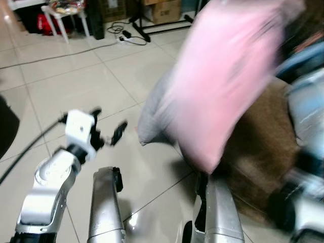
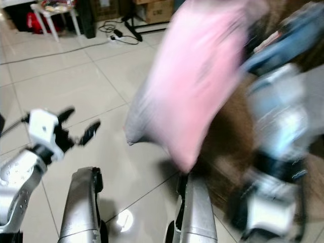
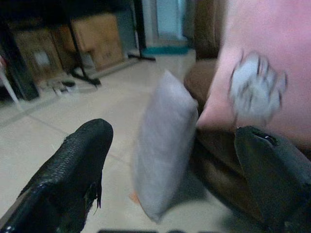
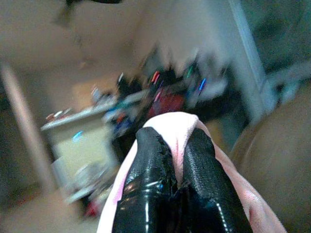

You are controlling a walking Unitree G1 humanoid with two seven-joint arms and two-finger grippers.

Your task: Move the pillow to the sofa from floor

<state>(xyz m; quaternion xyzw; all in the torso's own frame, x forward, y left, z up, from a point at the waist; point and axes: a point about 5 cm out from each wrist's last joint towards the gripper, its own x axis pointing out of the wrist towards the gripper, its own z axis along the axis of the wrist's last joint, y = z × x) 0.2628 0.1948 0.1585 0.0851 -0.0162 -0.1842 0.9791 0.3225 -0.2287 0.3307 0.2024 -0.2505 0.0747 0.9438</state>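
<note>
Right gripper [image 4: 177, 187] fingers pinch pink pillow [image 1: 223, 81] edge, mid-swing toward brown sofa [image 3: 209, 87] at 3 o'clock; thin grip could slip. Left gripper [image 1: 109, 126] open, idle.

Head eyes look down at the floor [image 1: 76, 76]; both share the pink pillow [image 1: 228, 76] with the wrist cameras.

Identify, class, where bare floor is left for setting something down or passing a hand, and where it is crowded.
Bare tiles stretch from the left gripper to the cables and white table. It is crowded where the grey pillow leans by the brown sofa, with the pink pillow held by the right gripper.
</note>
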